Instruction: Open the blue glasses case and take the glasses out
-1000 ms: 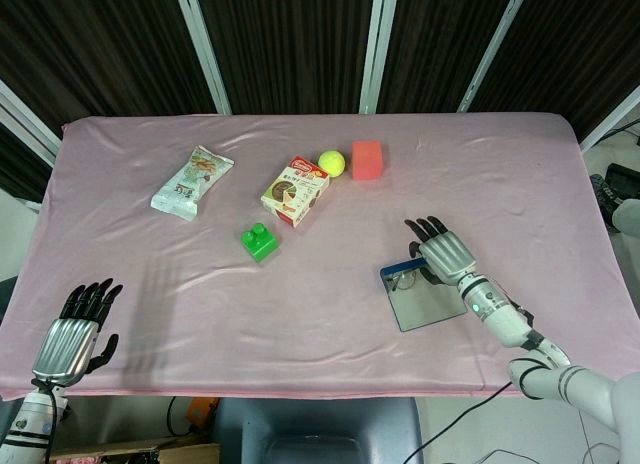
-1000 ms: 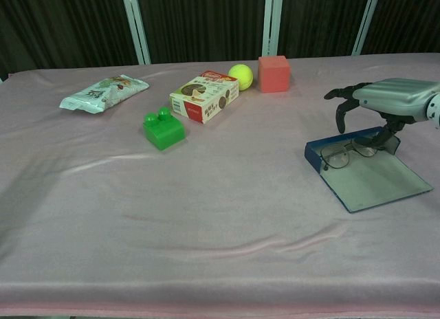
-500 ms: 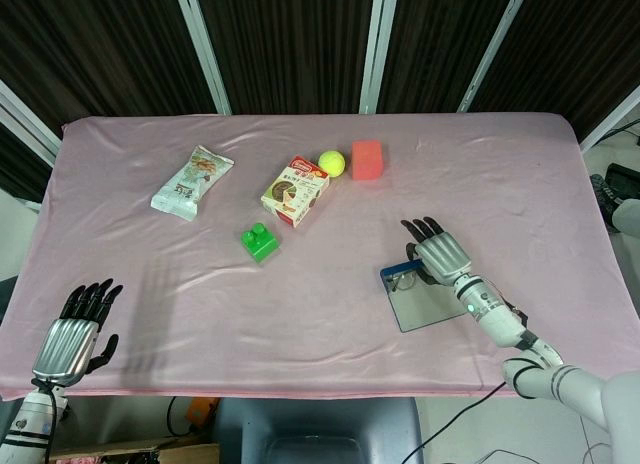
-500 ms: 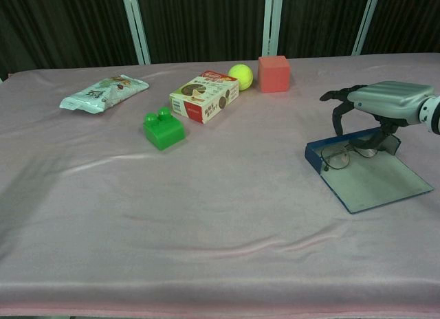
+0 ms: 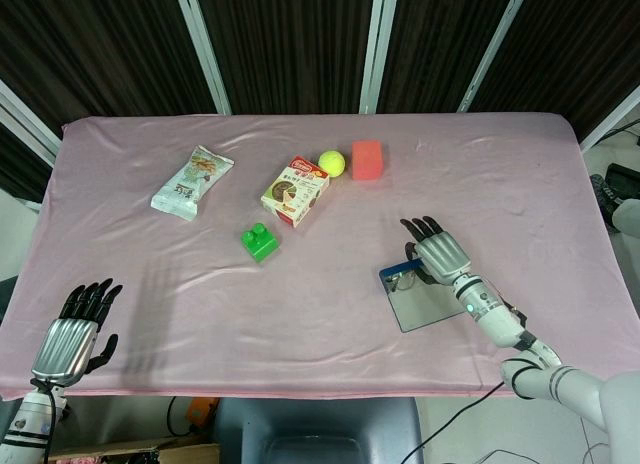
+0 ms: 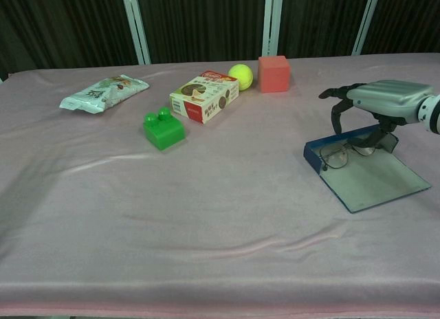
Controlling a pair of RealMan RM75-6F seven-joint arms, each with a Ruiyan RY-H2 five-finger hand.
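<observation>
No legible text (packaging print blurred)

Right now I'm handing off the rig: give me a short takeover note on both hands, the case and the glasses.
Right hand: over the far end of the open blue glasses case, fingers curled down, gripping the case's far wall.
Left hand: at the near left table edge, fingers apart, holding nothing.
Glasses: lying in the case.
Done: case opened.
Left: take the glasses out.

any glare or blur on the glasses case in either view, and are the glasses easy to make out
Head view: the open glasses case reads as a pale, washed-out sheen, and the glasses are tiny and half hidden under the right hand. Chest view: sharp, no glare, with frames and lenses plain against the case lining.
</observation>
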